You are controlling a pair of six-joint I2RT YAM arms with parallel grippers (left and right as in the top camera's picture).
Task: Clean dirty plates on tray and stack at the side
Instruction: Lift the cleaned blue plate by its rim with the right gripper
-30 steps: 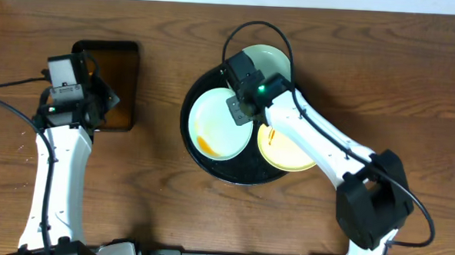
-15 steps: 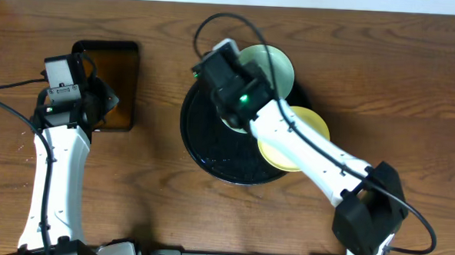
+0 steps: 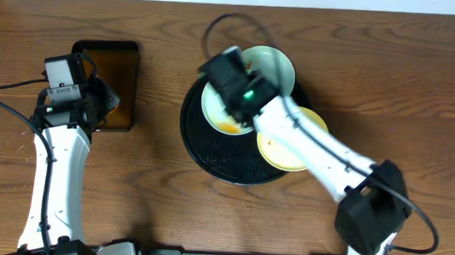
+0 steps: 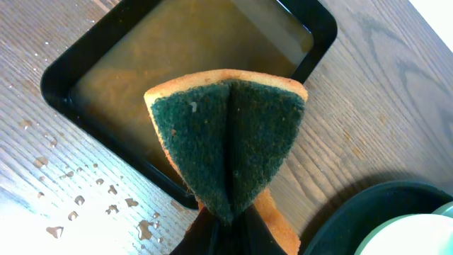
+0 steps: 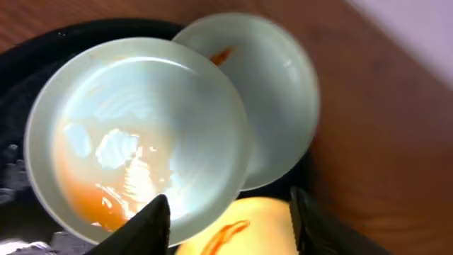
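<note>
Clamps a folded sponge [image 4: 228, 142] in the left claw [image 4: 226, 237], mostly cut off; cannot tell whether blurred right claw [image 5: 230, 223] grips the streaked plate [image 5: 141, 127].

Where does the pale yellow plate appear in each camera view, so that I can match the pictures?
Overhead: the pale yellow plate lies at the right edge of the black tray, partly under the right arm.
Left wrist: not in it.
Right wrist: bottom centre, below the streaked blue-green plate.
Shared landmark: the black tray, bottom right in the left wrist view, left edge in the right wrist view.
</note>
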